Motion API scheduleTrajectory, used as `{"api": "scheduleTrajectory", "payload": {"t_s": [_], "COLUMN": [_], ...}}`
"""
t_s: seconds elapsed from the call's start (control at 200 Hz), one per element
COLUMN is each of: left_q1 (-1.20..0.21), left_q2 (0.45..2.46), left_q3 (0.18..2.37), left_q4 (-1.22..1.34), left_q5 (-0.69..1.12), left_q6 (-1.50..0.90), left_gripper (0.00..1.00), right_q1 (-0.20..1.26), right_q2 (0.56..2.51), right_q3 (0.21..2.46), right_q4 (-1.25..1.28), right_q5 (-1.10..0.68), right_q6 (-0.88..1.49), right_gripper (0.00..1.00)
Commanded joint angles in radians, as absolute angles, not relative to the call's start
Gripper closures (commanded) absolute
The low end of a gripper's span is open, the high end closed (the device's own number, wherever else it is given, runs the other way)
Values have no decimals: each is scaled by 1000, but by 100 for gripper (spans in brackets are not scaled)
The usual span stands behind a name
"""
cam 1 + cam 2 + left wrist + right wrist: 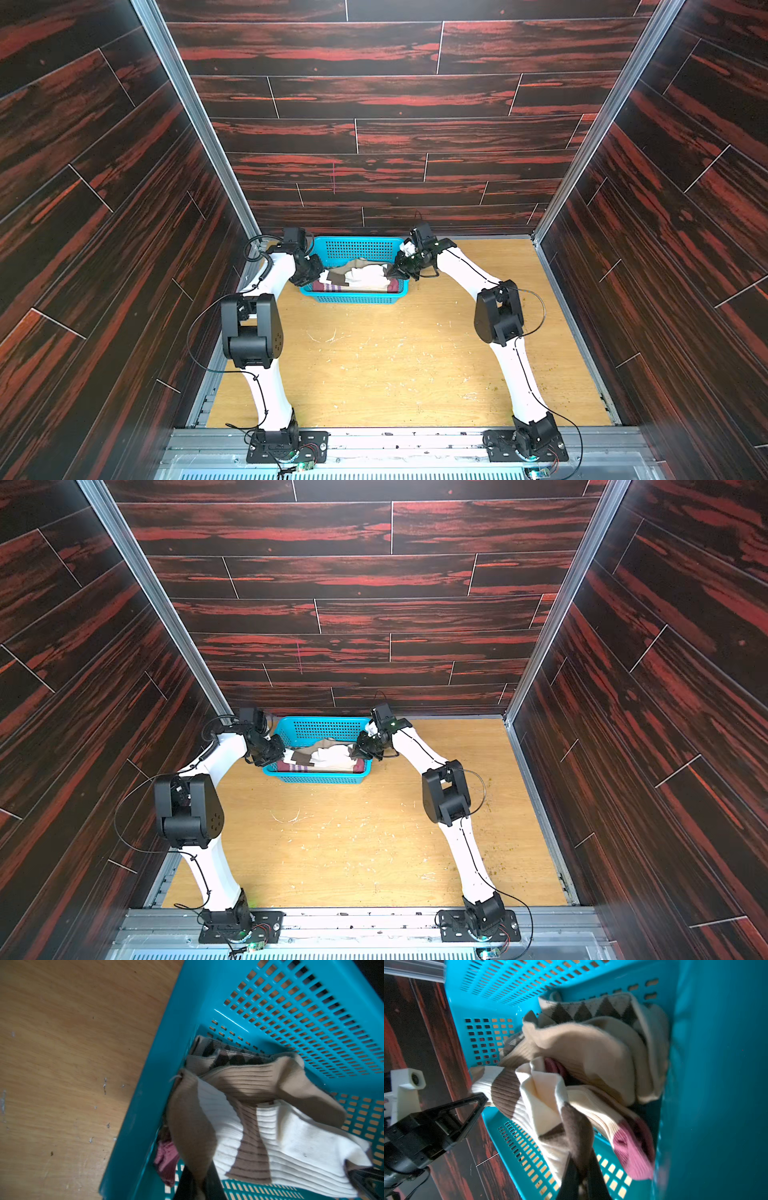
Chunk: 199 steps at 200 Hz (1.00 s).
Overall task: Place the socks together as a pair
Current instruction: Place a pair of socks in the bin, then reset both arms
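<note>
**A:** What sits nearest?

**B:** The scuffed tan wooden desk (395,365), running away from us.

**A:** And further along it?

**B:** A blue perforated plastic basket (353,297) stands at the desk's far end, close to the dark red-streaked plank wall (374,137). Every sock in view lies inside it.

**A:** Where are the tools?

**B:** The left tool (322,275) reaches in over the basket's left end, and the right tool (390,272) over its right end. Each is pinched closed on a brown end of a white ribbed sock with brown bands (365,276). I cannot tell whether that is one sock or two overlapping.

**A:** Which way does it run?

**B:** Its long axis goes side to side across the basket, from tool to tool, and it is creased in the middle.

**A:** And the others?

**B:** A maroon sock with purple stripes (330,286) lies beneath it along the near wall. Beyond that, a plain tan ribbed sock (361,262) humps up behind the white one. A tan-brown argyle sock (228,1057) is tucked into a basket corner behind it.
</note>
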<state>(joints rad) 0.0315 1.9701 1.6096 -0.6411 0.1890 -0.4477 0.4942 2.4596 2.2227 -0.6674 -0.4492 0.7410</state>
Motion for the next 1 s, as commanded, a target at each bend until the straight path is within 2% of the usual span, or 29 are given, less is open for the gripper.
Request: {"api": "scheduleTrajectory", "payload": {"t_s": [0.0, 0.075, 0.18, 0.376, 0.391, 0.446, 0.511, 0.832, 0.992], "left_q1": [32, 32, 32, 32, 32, 32, 32, 35, 35], "left_q2": [1970, 1971, 1961, 1924, 1919, 1898, 1868, 1717, 1606], "left_q3": [1605, 1609, 1607, 1614, 1616, 1621, 1630, 1764, 1778], "left_q4": [-663, -670, -669, -672, -675, -679, -687, -788, -799], "left_q5": [145, 150, 151, 151, 144, 138, 125, -55, -55], "left_q6": [-406, -407, -420, -443, -446, -456, -470, -528, -524], "left_gripper": [95, 89, 78, 35, 29, 23, 1, 0, 0], "right_q1": [494, 495, 495, 494, 494, 495, 494, 486, 485], "right_q2": [2442, 2433, 2418, 2397, 2394, 2376, 2354, 2180, 1986], "right_q3": [2197, 2213, 2244, 2327, 2328, 2328, 2331, 2304, 2127], "right_q4": [-688, -708, -747, -858, -859, -864, -873, -890, -861], "right_q5": [-402, -385, -358, -283, -281, -272, -255, -191, -71], "right_q6": [711, 709, 711, 730, 730, 730, 725, 615, 482], "right_gripper": [76, 64, 56, 52, 52, 52, 52, 40, 35]}}
